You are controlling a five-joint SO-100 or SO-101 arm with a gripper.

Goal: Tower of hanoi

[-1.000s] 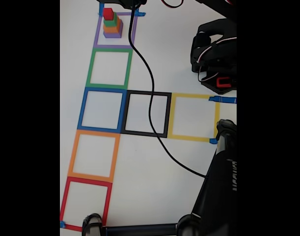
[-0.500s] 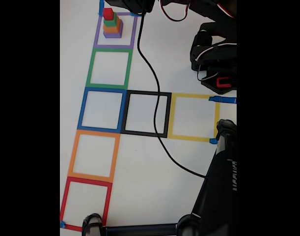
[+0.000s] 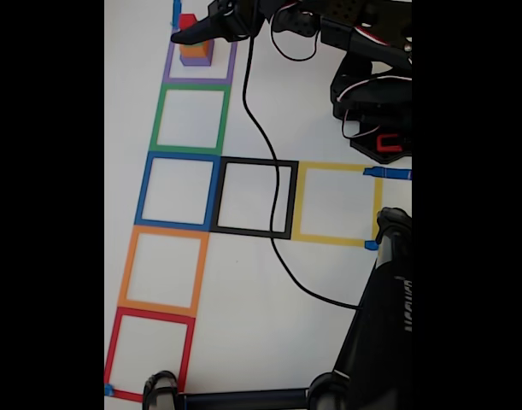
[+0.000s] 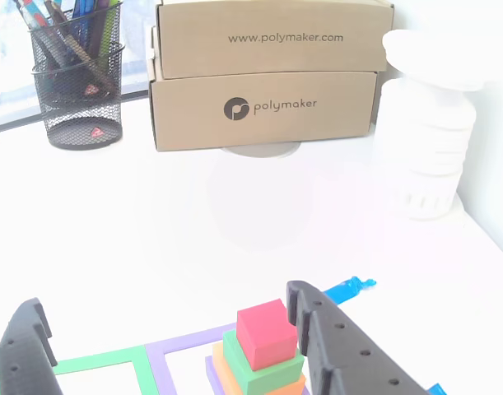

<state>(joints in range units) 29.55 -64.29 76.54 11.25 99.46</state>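
Seven taped squares on the white tabletop (image 3: 269, 316) in the fixed view: down the left side, from the far end toward the near edge, purple square (image 3: 169, 73), green square (image 3: 191, 120), blue square (image 3: 179, 190), orange square (image 3: 163, 269) and red square (image 3: 149, 353); then rightward from the blue one, black square (image 3: 254, 197) and yellow square (image 3: 337, 203). All but the purple one bare inside, with broad white room below the black and yellow pair. Black cable (image 3: 273, 196) trailing from the arm across the black square toward the lower right.

Stepped block tower (image 3: 192, 47) standing upright inside the purple square at the far left corner, long axis vertical, widest tier at the bottom, partly hidden in the fixed view by the arm. In the other view, more detail on the tower (image 4: 259, 354): red cube on top, green tier beneath, orange beneath that, a purple edge lowest.

Gripper (image 3: 192, 36) reaching in from the right over the tower. In the other view, gripper (image 4: 165, 317) with jaws spread wide, one black finger (image 4: 25, 346) far left, the other just right of the red cube, nothing grasped; contact with the cube unclear. Beyond, in that view, mesh pen holder (image 4: 74, 78), two stacked cardboard boxes (image 4: 263, 74), white spool stack (image 4: 428, 132).
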